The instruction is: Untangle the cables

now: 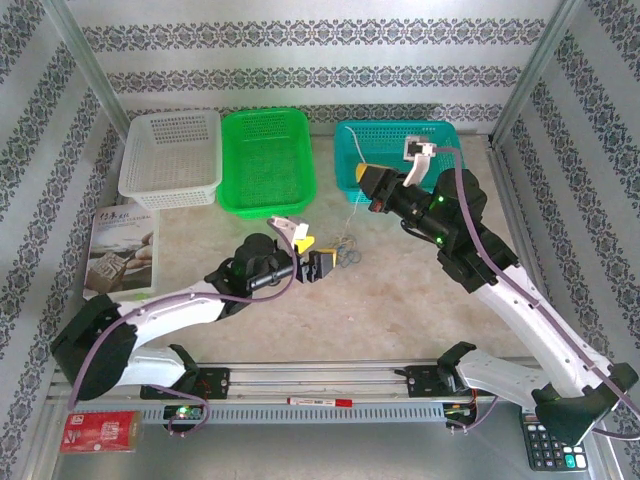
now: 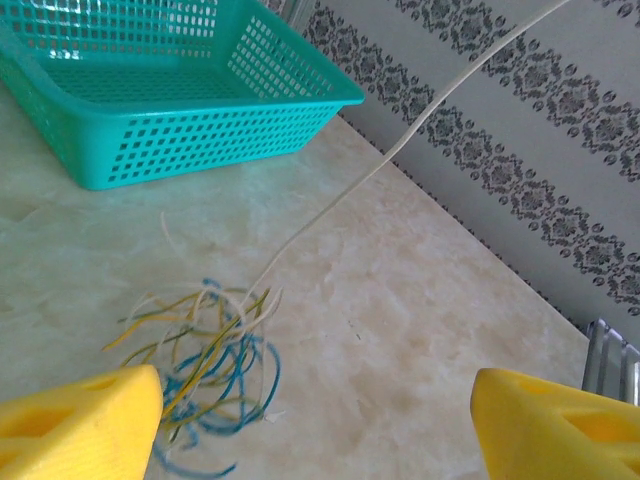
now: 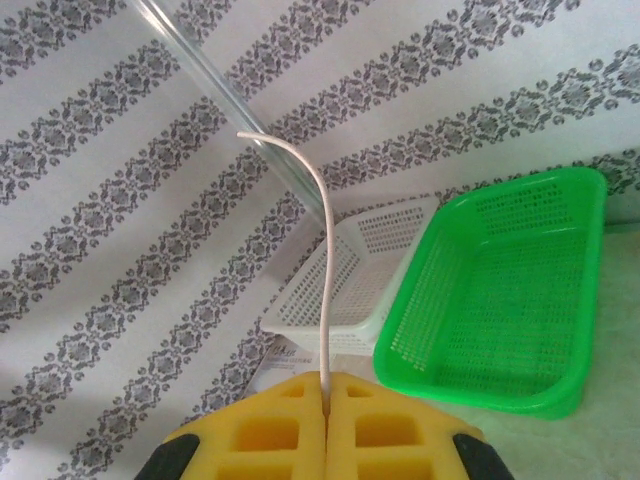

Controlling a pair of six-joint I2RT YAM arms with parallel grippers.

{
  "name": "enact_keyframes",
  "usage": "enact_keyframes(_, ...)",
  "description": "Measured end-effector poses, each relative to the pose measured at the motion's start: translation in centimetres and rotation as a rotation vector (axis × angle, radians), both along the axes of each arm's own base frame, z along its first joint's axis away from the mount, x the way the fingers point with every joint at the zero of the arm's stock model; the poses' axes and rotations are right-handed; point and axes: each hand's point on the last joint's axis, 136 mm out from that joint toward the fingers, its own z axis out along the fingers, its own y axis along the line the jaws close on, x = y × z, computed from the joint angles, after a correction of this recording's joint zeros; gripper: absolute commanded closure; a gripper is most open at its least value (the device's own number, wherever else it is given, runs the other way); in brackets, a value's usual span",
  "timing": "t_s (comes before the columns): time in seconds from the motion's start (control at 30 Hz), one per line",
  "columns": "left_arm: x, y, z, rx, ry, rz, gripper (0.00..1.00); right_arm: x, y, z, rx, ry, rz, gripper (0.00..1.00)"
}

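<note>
Cables [image 2: 205,350]: yellow, blue and whitish tangle at counter [image 2: 420,330] centre, left hand [image 2: 315,420] above it, fingers apart, holding nothing. Right hand [image 3: 325,420], at 1 o'clock from the tangle, clamped on one whitish strand [image 3: 325,250]. Risk: a pull drags the unpinned bundle along whole, or the strand slips free.

Left hand [image 2: 320,430] spread wide, low; right hand [image 3: 326,388] pinched shut, seemingly raised

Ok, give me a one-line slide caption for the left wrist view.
Open left gripper over a yellow, blue and whitish cable tangle; one whitish strand rises away past the teal basket.
</note>
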Motion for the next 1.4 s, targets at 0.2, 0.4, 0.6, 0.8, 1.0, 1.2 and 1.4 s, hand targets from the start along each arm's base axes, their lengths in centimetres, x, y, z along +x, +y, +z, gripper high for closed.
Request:
enact_keyframes(0.2, 1.3, -1.3, -3.3, 0.055, 0.058, -0.003, 0.2, -0.1, 1.2, -0.5, -0.01, 0.008, 0.026, 1.0)
enact_keyframes(0.4, 2.4, -2.6, -4.2, 0.054, 0.064, -0.011, 0.2, -0.3, 1.4, -0.5, -0.009, 0.003, 0.027, 1.0)
enact_keyframes(0.6, 2.6, -3.4, -4.4, 0.033, 0.061, -0.028, 0.21, -0.8, 2.1, -0.8, -0.012, 0.007, 0.049, 1.0)
enact_keyframes(0.8, 2.2, -3.7, -4.5, 0.011, 0.065, -0.034, 0.21, -0.9, 2.3, -0.7, -0.008, 0.002, 0.053, 1.0)
enact_keyframes(1.0, 1.8, -3.3, -5.3, 0.014, 0.08, -0.031, 0.2, -0.7, 2.4, -0.9, -0.012, 0.003, 0.049, 1.0)
enact_keyframes(1.2, 0.6, -1.9, -5.8, 0.02, 0.093, -0.022, 0.2, -0.5, 2.2, -0.9, -0.013, 0.002, 0.038, 1.0)
enact_keyframes(1.4, -0.1, -1.2, -4.3, -0.006, 0.063, -0.016, 0.2, -0.4, 2.3, -0.9, -0.014, 0.003, 0.035, 1.0)
